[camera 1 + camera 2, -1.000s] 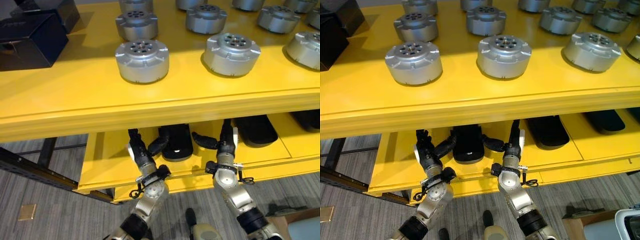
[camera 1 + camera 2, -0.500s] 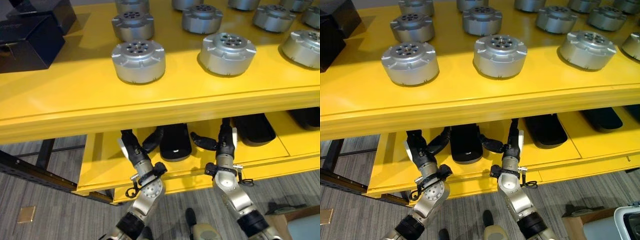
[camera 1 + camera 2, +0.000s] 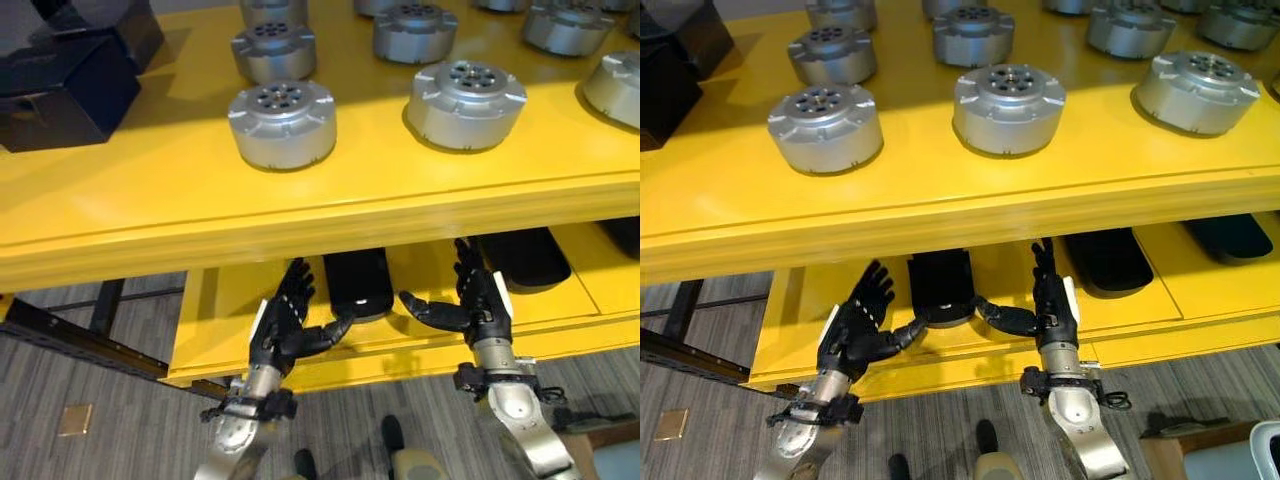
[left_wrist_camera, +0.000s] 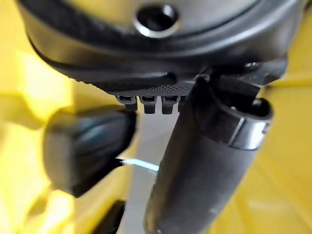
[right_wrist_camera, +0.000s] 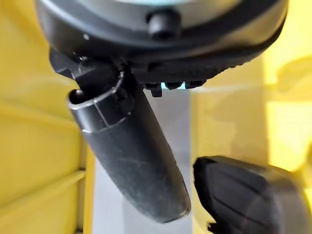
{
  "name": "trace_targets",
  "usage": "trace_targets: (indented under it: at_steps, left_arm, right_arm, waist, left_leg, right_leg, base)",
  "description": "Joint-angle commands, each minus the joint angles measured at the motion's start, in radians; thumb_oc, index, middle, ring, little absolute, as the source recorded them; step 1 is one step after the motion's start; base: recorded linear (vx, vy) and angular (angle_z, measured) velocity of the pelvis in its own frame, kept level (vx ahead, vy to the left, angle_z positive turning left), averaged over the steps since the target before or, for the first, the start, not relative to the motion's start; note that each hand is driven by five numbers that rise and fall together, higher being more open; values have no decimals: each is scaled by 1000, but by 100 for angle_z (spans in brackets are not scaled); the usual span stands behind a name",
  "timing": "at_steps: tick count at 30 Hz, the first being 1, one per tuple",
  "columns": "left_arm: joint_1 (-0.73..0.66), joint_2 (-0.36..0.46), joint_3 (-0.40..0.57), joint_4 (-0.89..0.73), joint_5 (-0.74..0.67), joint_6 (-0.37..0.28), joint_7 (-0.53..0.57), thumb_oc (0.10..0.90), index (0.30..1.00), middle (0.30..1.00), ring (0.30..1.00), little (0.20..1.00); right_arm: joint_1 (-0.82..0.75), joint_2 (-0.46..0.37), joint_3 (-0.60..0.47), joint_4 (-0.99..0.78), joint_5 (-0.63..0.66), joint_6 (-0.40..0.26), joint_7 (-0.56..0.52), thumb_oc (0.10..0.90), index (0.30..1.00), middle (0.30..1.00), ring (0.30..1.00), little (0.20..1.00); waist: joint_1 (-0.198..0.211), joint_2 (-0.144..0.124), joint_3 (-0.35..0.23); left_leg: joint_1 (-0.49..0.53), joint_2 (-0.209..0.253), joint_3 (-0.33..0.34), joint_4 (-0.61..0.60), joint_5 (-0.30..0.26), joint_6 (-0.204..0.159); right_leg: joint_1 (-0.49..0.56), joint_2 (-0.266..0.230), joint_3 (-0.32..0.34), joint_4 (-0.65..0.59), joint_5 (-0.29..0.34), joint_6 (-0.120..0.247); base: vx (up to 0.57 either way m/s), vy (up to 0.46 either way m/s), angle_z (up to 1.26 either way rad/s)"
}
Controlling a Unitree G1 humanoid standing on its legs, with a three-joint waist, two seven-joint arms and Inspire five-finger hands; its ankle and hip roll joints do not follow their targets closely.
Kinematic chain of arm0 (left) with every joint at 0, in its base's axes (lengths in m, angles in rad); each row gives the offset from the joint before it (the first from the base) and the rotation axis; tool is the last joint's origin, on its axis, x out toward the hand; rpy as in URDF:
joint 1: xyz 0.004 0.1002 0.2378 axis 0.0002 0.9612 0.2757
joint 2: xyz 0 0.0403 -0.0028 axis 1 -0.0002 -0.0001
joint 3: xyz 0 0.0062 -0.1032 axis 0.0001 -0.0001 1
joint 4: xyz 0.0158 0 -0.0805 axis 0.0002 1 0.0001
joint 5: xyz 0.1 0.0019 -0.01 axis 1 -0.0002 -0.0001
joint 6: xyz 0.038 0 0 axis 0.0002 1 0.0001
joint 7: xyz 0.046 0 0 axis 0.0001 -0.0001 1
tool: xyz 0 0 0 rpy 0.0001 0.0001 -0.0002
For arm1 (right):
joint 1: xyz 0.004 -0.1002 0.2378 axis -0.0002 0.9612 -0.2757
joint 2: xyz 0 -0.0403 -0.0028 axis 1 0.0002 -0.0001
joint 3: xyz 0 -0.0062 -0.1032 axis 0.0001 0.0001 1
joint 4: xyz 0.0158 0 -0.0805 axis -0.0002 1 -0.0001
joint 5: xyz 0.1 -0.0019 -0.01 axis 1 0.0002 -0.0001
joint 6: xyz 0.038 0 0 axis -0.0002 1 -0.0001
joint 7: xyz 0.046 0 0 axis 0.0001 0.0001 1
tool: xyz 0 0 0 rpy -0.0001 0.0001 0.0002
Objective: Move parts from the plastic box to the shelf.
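With both hands spread: black part (image 3: 357, 283) btwn left hand (image 3: 283, 325) & right hand (image 3: 478, 303).

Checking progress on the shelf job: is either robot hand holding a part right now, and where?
Nothing is held: the left robot hand and right robot hand are open beside the black part.

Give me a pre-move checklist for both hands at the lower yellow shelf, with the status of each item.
1. Left hand open, fingers spread, holding nothing: ok.
2. Right hand open, holding nothing: ok.
3. Flat black rounded part lies on the lower yellow shelf between the two hands: ok.
4. Either hand touching that part: cannot tell.
5. Round silver metal parts stand on the upper yellow shelf, apart from both hands: ok.
6. Plastic source box located: cannot tell.
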Motion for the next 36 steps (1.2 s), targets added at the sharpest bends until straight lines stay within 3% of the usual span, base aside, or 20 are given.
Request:
trace_targets:
  at_steps: [1,2,5,13,15,23,26,29,32,34,36]
  left_arm:
    - [-110,28,55,-67,-59,-60,-204,900,1000,1000,1000,1000]
    - [-92,52,79,-71,-92,-33,-273,900,1000,1000,1000,1000]
    - [-71,86,106,-88,-81,-20,-328,900,1000,1000,1000,1000]
    - [-44,118,162,-110,-99,13,-423,900,1000,1000,1000,1000]
    - [-37,123,164,-119,-98,53,-486,900,1000,1000,1000,1000]
    - [-38,186,130,-149,-156,208,-694,900,1000,1000,1000,1000]
    - [-44,213,116,-154,-181,212,-769,900,1000,1000,1000,1000]
    - [-54,218,113,-164,-194,170,-768,900,1000,1000,1000,1000]
    - [-61,204,109,-157,-178,144,-764,900,1000,1000,1000,1000]
    - [-83,196,89,-144,-182,139,-797,900,1000,1000,1000,1000]
    - [-89,192,81,-124,-184,129,-813,900,1000,1000,1000,1000]
  right_arm:
    - [-83,-18,-29,-57,64,-87,150,900,1000,1000,1000,1000]
    - [-78,-49,-44,-47,88,-89,196,900,1000,1000,1000,1000]
    - [-76,-91,-66,-42,97,-75,208,900,1000,1000,1000,1000]
    - [-54,-112,-102,-42,98,-61,212,900,1000,1000,1000,1000]
    - [-40,-109,-110,-45,70,-54,214,900,1000,1000,1000,1000]
    - [-12,-151,-141,-37,100,-20,250,900,1000,1000,1000,1000]
    - [6,-160,-151,-36,131,-12,262,900,1000,1000,1000,1000]
    - [-2,-156,-144,-16,133,-21,302,900,1000,1000,1000,1000]
    - [-48,-133,-96,7,119,-52,317,900,1000,1000,1000,1000]
    - [-61,-116,-82,27,112,-91,285,900,1000,1000,1000,1000]
    - [-62,-111,-87,36,105,-111,278,900,1000,1000,1000,1000]
  waist:
    - [14,-44,-63]
    - [20,-44,-68]
    - [30,-45,-78]
    - [41,-49,-95]
    - [40,-51,-99]
    - [13,-51,-93]
    - [-6,-55,-83]
    - [-4,-60,-68]
    - [21,-62,-43]
    - [29,-61,-36]
    - [30,-60,-37]
  left_leg:
    - [-17,13,-6,54,-90,18]
    - [-18,12,-10,49,-86,18]
    - [-21,8,-15,45,-82,19]
    - [-19,-7,-15,38,-81,25]
    - [-18,-16,-9,36,-85,32]
    - [-21,-43,33,41,-97,54]
    - [-25,-47,77,46,-100,61]
    - [-24,-38,147,52,-100,59]
    - [-18,-9,251,72,-118,64]
    - [-57,-1,266,103,-118,96]
    - [-74,-2,273,123,-125,106]
  right_leg:
    - [25,-59,-23,62,-127,42]
    - [26,-60,-28,58,-124,43]
    - [28,-62,-35,51,-119,46]
    - [33,-75,-43,37,-103,61]
    - [32,-85,-41,35,-96,71]
    - [5,-117,-12,42,-66,110]
    - [-26,-141,-7,49,-41,136]
    - [-63,-150,-88,91,-40,145]
    - [-101,-178,-246,221,-69,150]
    - [-106,-200,-251,359,-90,122]
    - [-115,-209,-241,427,-104,109]
  base:
    - [-11,48,3]
    - [-11,47,2]
    - [-7,67,3]
    - [-2,104,4]
    - [-10,157,7]
    - [-7,175,3]
    - [-9,176,-9]
    - [-64,121,-28]
    - [-133,42,-119]
    - [-176,-7,-171]
    - [-116,-23,-16]
